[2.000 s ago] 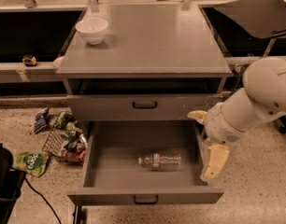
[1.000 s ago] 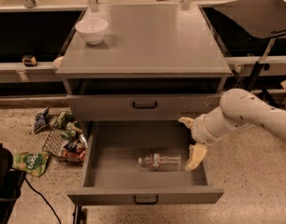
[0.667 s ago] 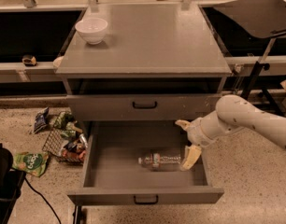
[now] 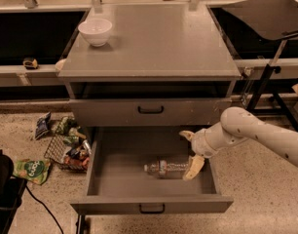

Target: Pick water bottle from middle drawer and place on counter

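Observation:
The water bottle (image 4: 164, 168), clear and ribbed, lies on its side on the floor of the open middle drawer (image 4: 115, 179), cap end to the left. My gripper (image 4: 190, 151) reaches in from the right on a white arm and hangs open just above the bottle's right end. One pale finger (image 4: 194, 167) is down beside the bottle's base, the other finger (image 4: 186, 135) is farther back. The gripper holds nothing. The counter (image 4: 163, 38) is the grey cabinet top above.
A white bowl (image 4: 95, 31) stands at the counter's back left. The upper drawer (image 4: 150, 110) is shut. A wire basket with snack packets (image 4: 66, 147) and a green bag (image 4: 32, 170) lie on the floor to the left. A black stand (image 4: 266, 77) is at the right.
My arm has swung left from outside the drawer's right side into the drawer. The open gripper now hangs over the bottle's right end. The bottle has not moved.

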### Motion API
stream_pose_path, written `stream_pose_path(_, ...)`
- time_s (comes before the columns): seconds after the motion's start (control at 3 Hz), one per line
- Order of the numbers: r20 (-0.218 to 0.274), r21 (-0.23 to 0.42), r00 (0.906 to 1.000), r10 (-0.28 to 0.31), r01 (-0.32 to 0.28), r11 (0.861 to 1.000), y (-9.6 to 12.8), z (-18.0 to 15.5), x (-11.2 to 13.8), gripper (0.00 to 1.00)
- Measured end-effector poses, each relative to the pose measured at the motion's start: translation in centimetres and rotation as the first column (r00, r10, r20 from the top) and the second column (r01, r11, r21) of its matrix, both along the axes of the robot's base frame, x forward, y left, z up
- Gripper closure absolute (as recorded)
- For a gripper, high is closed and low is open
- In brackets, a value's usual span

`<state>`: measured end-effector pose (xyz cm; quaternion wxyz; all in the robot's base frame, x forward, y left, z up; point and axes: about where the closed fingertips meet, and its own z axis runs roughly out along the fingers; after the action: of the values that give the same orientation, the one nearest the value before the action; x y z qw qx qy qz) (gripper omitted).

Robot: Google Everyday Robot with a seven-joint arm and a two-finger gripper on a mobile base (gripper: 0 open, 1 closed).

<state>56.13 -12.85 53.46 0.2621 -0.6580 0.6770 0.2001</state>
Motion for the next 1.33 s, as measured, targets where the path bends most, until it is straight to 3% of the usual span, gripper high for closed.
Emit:
stream_pose_path(0.33,-0.020,-0.005,0.9998,0.001,-0.001,1.000,0.7,-1.9,0.1,0.00)
stream_pose_path(0.67,-0.031,-0.014,0.9984,0.048,-0.049,0.999,3.4,-5.6,0.5,0.00)
stream_pose_path(1.33,-0.039,-0.019,0.9965,0.074,-0.075,0.997,7.1,-11.2,1.3,0.00)
